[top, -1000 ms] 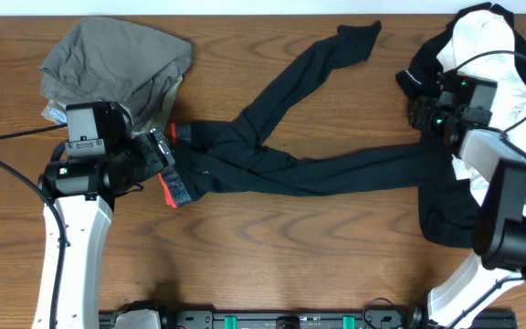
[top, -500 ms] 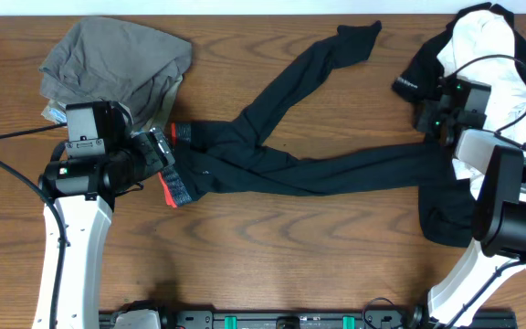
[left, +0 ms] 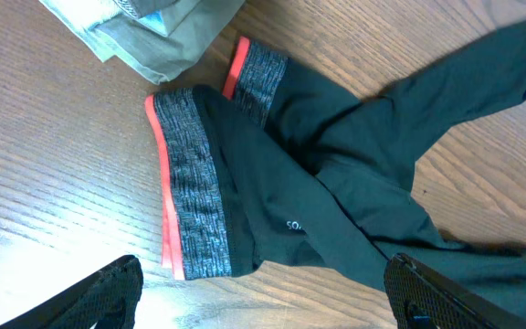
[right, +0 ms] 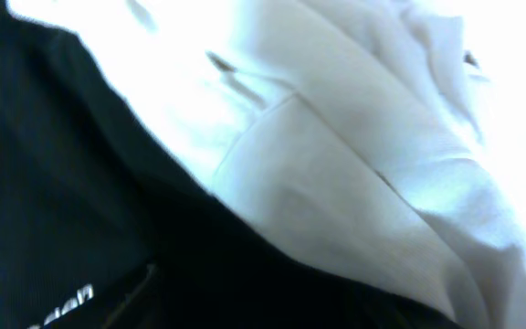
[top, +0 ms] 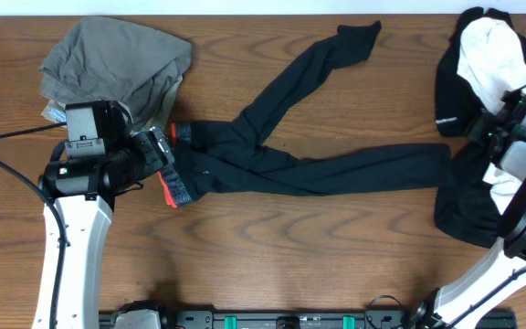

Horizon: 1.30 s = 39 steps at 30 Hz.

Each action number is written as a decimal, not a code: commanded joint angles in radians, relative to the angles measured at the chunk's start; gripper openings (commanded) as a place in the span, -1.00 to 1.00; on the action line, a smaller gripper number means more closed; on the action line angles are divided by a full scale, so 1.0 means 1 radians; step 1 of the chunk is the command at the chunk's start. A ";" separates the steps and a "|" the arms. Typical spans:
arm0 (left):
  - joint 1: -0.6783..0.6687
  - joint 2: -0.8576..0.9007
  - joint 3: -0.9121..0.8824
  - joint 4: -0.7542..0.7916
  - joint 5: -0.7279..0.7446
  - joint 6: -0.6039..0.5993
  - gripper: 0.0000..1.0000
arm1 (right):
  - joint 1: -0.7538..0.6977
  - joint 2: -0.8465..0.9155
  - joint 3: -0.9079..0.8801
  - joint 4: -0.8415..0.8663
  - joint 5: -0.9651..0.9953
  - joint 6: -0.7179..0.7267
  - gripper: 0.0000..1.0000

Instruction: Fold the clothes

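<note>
Grey/olive garmt heap [top: 117, 57] sits top-L on brown wood-grain tbl [top: 290, 251].

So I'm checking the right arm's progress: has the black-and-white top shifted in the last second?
Yes. The black-and-white top has slid to the right in the overhead view, away from the leggings, which stayed put.

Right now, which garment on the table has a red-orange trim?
The long black leggings: their grey waistband is edged red-orange. The grey-green pile and black-and-white top show none.
</note>
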 commanded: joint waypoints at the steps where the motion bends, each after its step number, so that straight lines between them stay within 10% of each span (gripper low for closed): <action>1: 0.002 0.006 -0.012 0.002 -0.006 0.013 0.72 | -0.036 0.028 0.051 -0.013 0.013 -0.010 0.18; 15: 0.002 0.006 -0.012 0.012 -0.006 0.013 0.72 | -0.011 0.028 0.365 -0.328 -0.167 -0.077 0.29; 39: 0.002 0.006 -0.012 0.039 -0.006 0.013 0.72 | 0.171 0.181 0.376 -0.401 -0.108 -0.075 0.22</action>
